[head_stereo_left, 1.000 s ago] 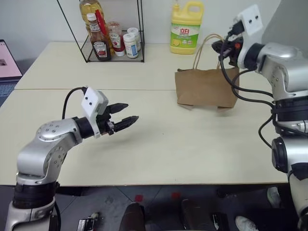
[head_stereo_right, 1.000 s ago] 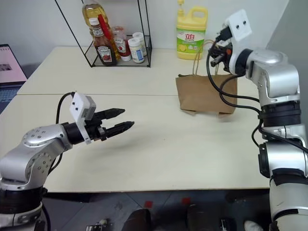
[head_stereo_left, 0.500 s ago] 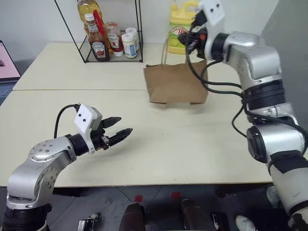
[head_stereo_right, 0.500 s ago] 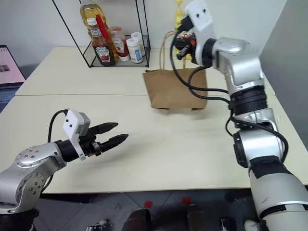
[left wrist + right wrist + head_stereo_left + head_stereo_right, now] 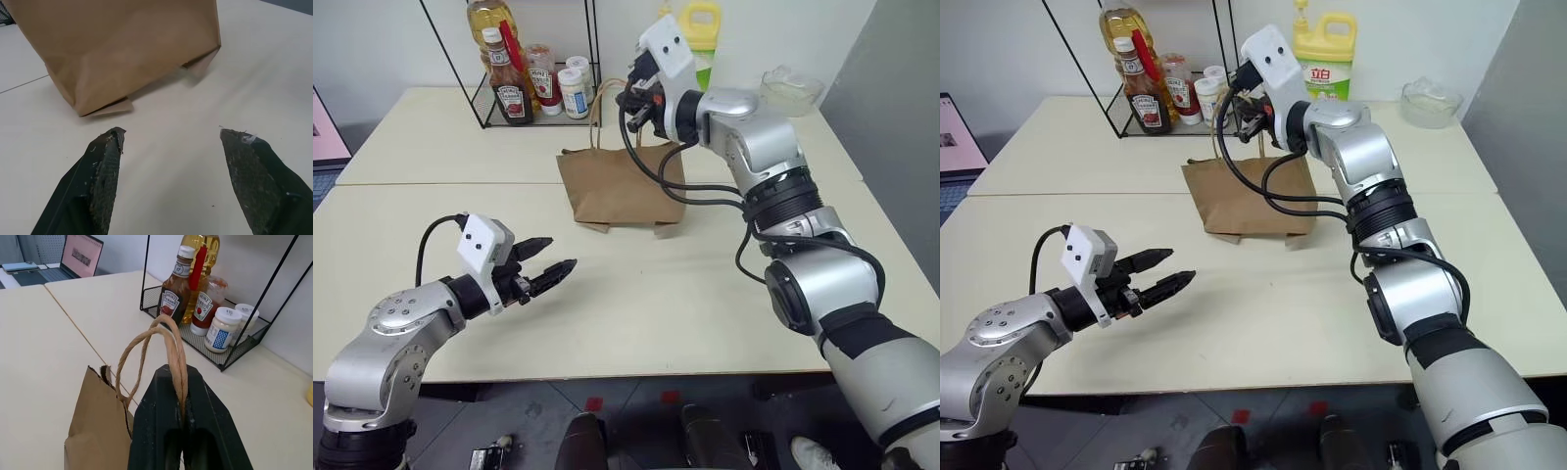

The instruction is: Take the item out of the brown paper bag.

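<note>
- Right gripper (image 5: 182, 396): jaws clamped on both handles (image 5: 146, 340) of the brown paper bag (image 5: 622, 186).
- Left gripper (image 5: 551, 270): jaws wide, empty, above the counter (image 5: 705, 294).

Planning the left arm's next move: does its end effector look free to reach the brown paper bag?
Probably yes: the open left end effector points toward the brown paper bag over bare table, with nothing between.

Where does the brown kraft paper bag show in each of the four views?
Left eye view: brown kraft paper bag, upper centre.
Right eye view: upper centre-left.
Left wrist view: along the top edge.
Right wrist view: lower left corner.
Shared landmark: black wire rack behind the bag.
</note>
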